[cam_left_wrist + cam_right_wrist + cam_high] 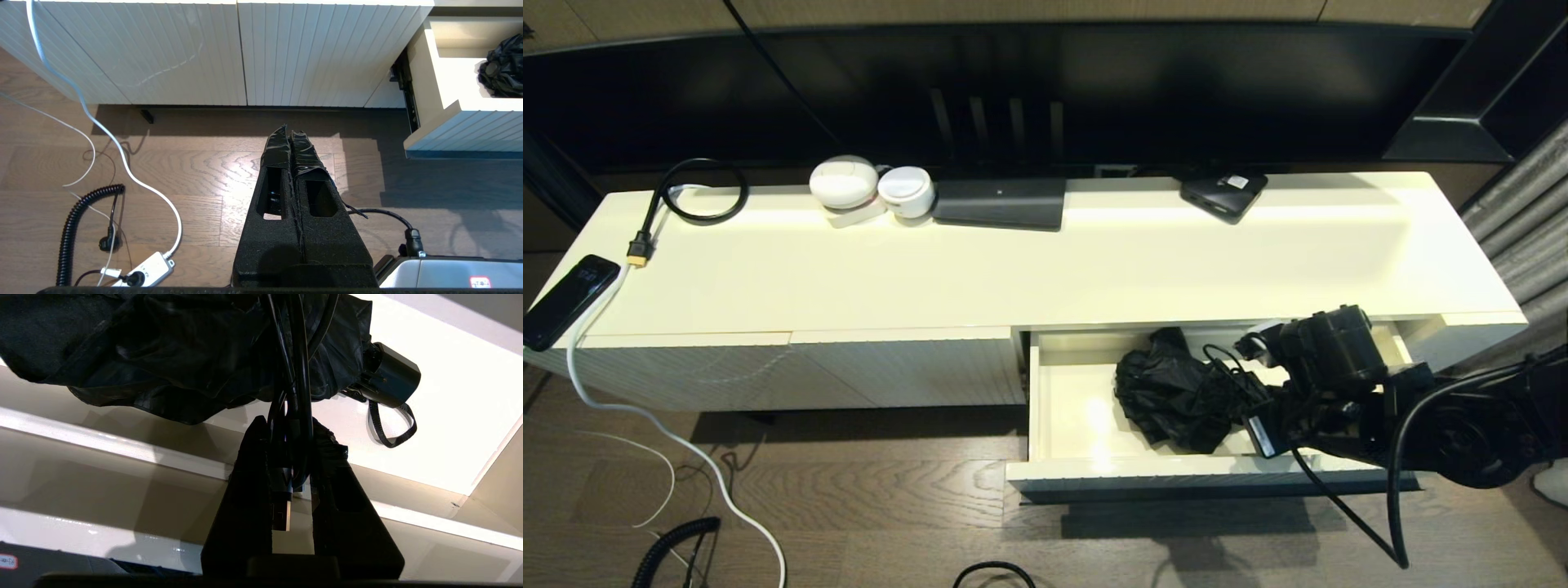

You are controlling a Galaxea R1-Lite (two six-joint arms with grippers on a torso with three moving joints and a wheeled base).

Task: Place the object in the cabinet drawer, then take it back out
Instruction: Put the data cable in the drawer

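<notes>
The cabinet drawer stood pulled fully out of the low cream cabinet, so the opening step looked done. Over its right half the right hand was clamped on a coiled black USB cable, the plug hanging down between the fingers. A folded black umbrella already lay on the drawer's floor, its handle and wrist strap toward the drawer's side wall. The cable was touching or just above the umbrella; it was still held in the right hand. By my reading the cable was the object of the task, either about to be released into the drawer or just picked up again; which of the two could not be told. The left hand hung parked over the wooden floor, fingers closed and empty.
</notes>
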